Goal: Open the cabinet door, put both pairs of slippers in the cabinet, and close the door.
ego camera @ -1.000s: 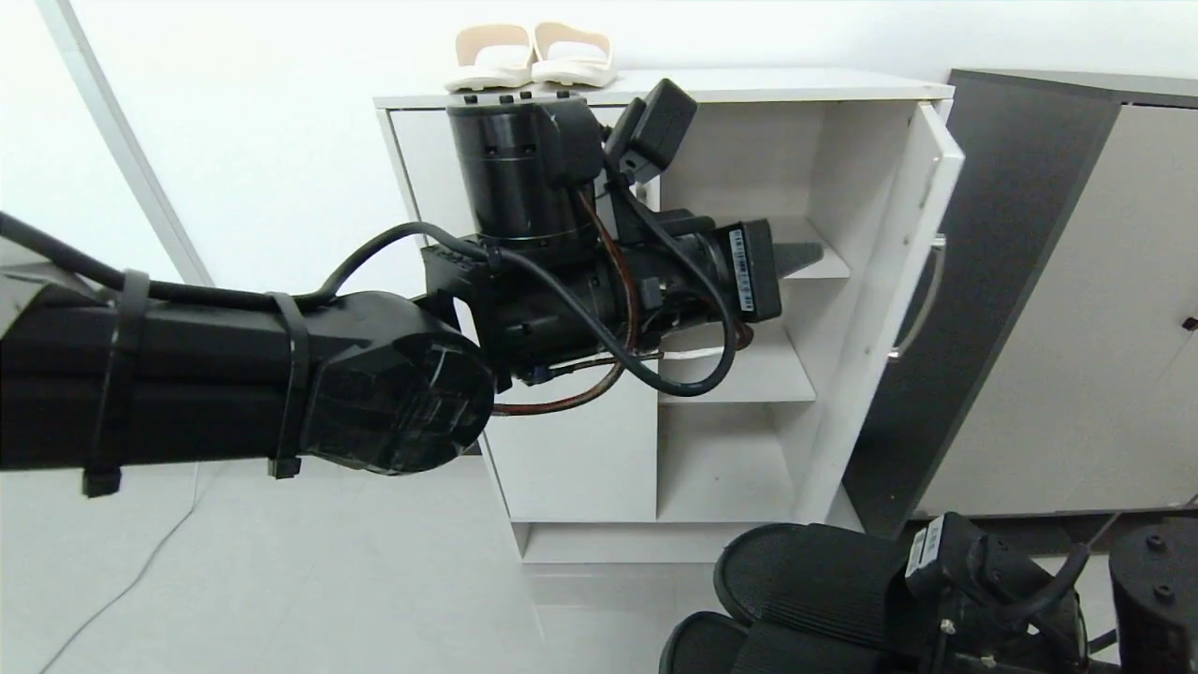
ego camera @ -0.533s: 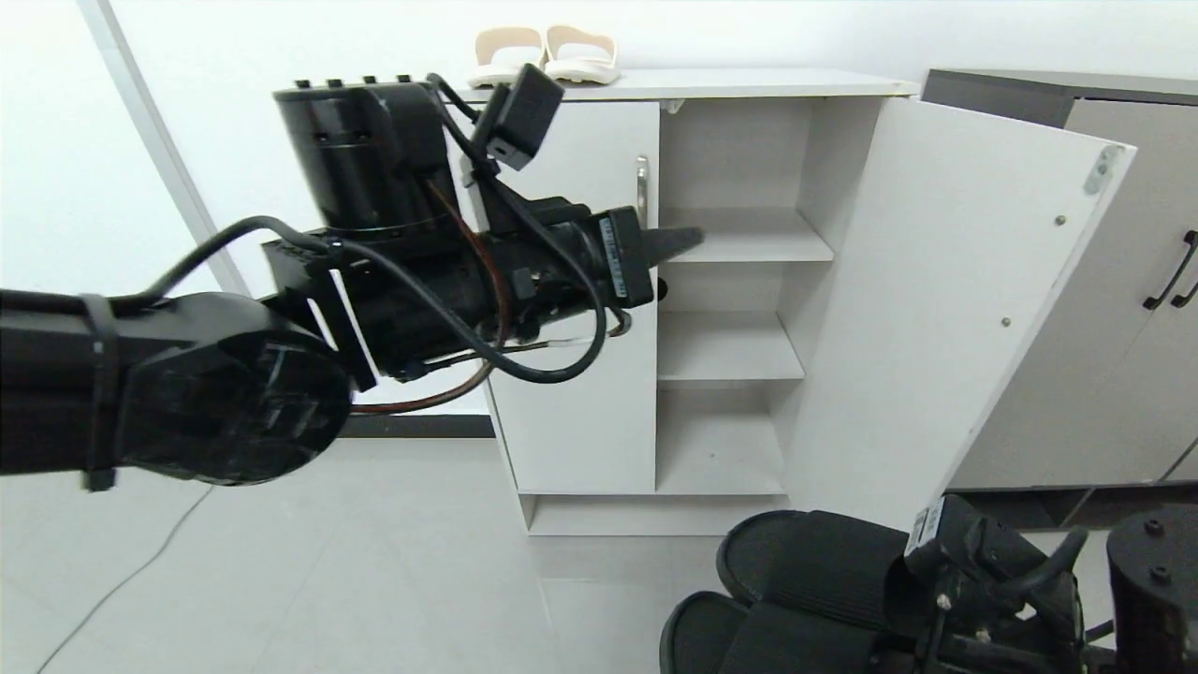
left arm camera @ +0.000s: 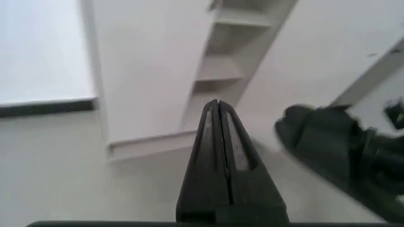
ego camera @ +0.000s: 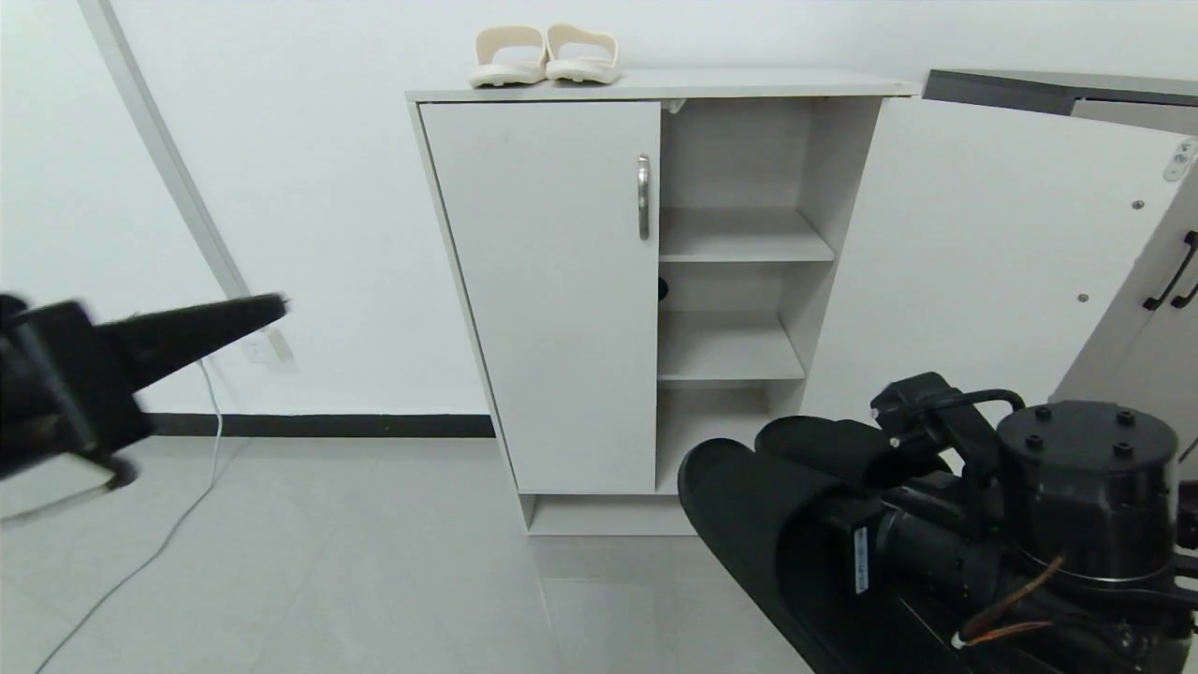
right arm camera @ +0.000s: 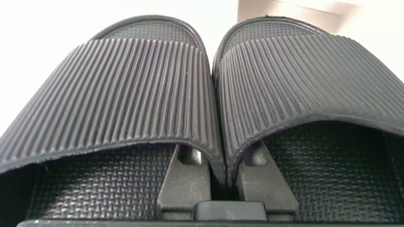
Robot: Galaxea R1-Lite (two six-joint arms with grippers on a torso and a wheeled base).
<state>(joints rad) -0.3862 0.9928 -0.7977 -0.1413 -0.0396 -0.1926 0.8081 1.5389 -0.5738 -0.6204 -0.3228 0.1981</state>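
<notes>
pale grey tiled floor (ego camera: 374, 580) meets a white wall (ego camera: 309, 187) edged with a black skirting strip (ego camera: 328, 426). against the wall stands the tall white cabinet (ego camera: 730, 86). its left door (ego camera: 552, 281), with a slim metal handle (ego camera: 643, 197), is shut, while its right door (ego camera: 973, 262) is swung wide open, baring the white shelves (ego camera: 739, 239). a pair of cream open-toe slippers (ego camera: 546, 56) sits side by side on the cabinet top. the right end effector (right arm camera: 222, 167) is low in front of the open side, clenched on a pair of black ribbed slippers (ego camera: 777, 496), one finger inside each, pinching their adjoining walls together. the left end effector (ego camera: 262, 309) is well off to the left in front of the wall, its fingers pressed together with nothing between them.
</notes>
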